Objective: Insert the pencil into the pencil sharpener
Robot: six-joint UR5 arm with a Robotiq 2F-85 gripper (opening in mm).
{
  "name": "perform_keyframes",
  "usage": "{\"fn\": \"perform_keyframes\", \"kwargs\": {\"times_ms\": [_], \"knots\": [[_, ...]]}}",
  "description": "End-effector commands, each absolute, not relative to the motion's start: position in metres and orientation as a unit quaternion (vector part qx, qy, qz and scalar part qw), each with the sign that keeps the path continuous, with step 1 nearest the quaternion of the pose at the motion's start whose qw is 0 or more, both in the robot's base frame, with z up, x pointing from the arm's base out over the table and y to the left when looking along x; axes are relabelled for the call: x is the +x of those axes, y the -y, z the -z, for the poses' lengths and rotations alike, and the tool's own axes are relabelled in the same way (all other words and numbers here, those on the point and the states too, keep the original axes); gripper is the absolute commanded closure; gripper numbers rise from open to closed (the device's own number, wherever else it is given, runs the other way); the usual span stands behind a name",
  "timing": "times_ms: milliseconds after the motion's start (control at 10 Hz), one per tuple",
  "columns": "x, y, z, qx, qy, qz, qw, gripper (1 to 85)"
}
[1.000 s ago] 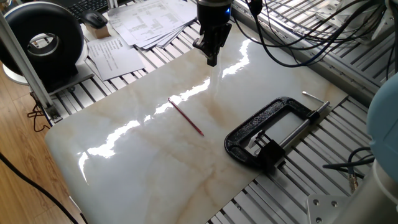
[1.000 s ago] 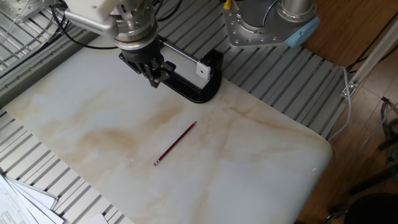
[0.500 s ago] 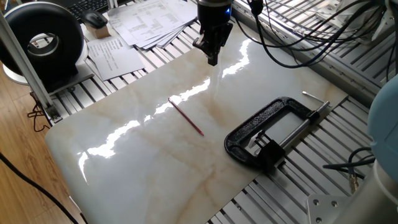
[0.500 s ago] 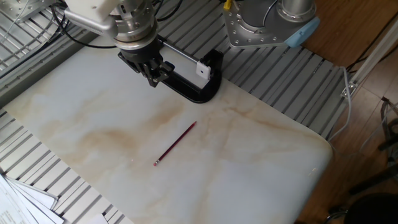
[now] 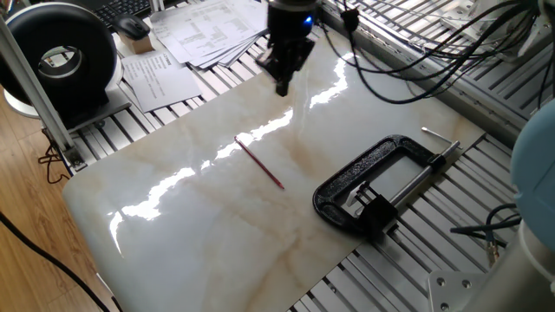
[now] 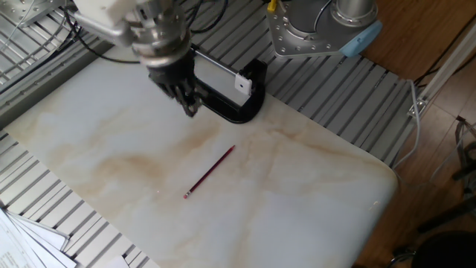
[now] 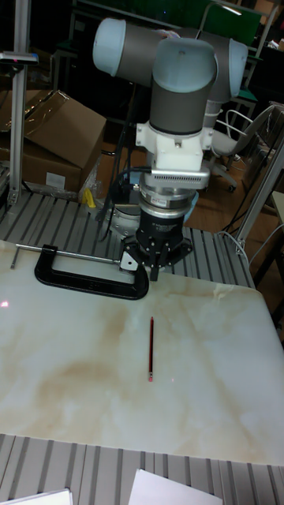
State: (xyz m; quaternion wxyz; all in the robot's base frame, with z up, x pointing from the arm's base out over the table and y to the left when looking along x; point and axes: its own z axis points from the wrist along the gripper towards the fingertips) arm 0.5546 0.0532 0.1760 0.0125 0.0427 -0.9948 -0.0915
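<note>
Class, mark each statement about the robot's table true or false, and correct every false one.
1. The pencil lies flat on the marble tabletop. True.
2. The gripper holds the pencil. False: it hangs above the table, carrying nothing.
3. The pencil sharpener sits inside the C-clamp. True.
4. The pencil tip is already in the sharpener. False: pencil and sharpener lie well apart.
5. Papers lie beyond the tabletop's edge. True.

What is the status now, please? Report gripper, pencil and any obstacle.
Gripper empty, above the table, fingers close together. Pencil flat on the table, untouched. Clamp off to the side; nothing lies between gripper and pencil.
</note>
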Motion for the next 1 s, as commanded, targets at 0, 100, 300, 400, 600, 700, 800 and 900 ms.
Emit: {"fn": "perform_keyframes", "kwargs": {"times_ms": [0,100,300,400,600,700,800,900], "knots": [[0.584,-0.079,-0.162,0.054,0.994,0.095,-0.006,40.7],[0.587,-0.074,-0.168,0.049,0.996,0.078,-0.009,40.0],[0.585,-0.065,-0.174,0.046,0.997,0.064,-0.008,40.7],[0.588,-0.062,-0.174,0.042,0.997,0.057,-0.012,40.7],[0.603,-0.061,-0.157,0.035,0.998,0.042,-0.029,40.3],[0.611,-0.067,-0.137,0.026,0.998,0.039,-0.031,40.0],[0.612,-0.058,-0.134,0.026,0.999,0.020,-0.025,40.0],[0.603,-0.055,-0.139,0.031,0.999,0.019,-0.009,40.3]]}}
